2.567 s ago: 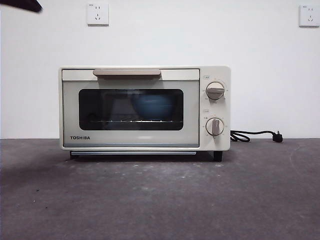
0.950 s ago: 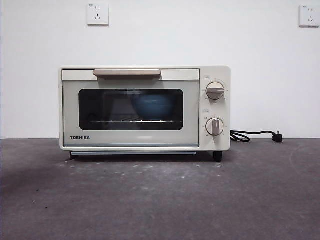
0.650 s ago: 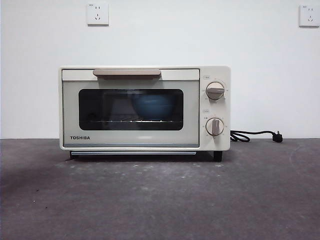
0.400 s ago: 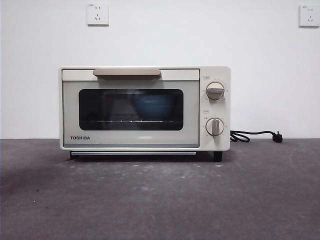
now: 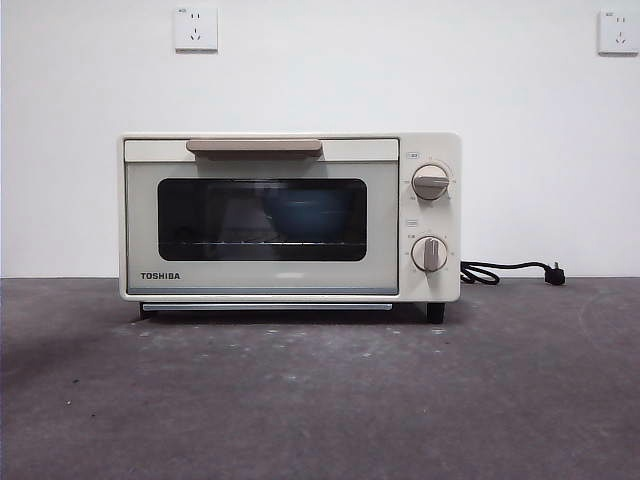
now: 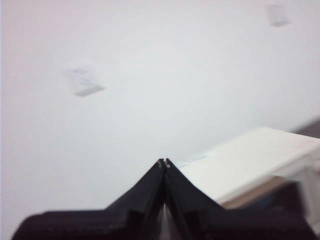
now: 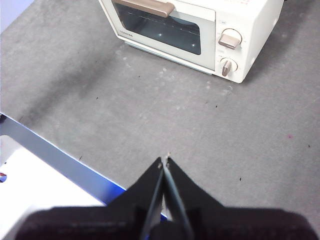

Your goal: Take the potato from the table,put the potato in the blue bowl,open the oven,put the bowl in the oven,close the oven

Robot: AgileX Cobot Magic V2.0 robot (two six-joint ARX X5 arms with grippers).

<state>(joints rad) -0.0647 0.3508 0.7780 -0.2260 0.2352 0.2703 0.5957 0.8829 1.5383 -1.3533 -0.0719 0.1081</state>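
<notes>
— Since the oven (image 5: 290, 217) stands with its door shut and the blue bowl (image 5: 305, 213) sits on the rack behind the dark glass, what do you still have to handle?

— Little, I judge. You cannot see the potato through the glass; it is presumably in the bowl. If you reopen, take the beige bar handle (image 5: 254, 147): stiff, smooth, likely a bit slippery, on a light box that could slide.

— And your grippers?

— The left gripper (image 6: 164, 162) is clenched on nothing, up high, well back from the oven, facing the white wall (image 5: 400, 70). The right gripper (image 7: 164, 161) is likewise pinched together, empty, high over the table (image 5: 320, 400).

— The surroundings?

— Matte grey tabletop, faintly scuffed; two sockets on the wall, and a black cord (image 5: 510, 270) lies unplugged beside the oven.
</notes>
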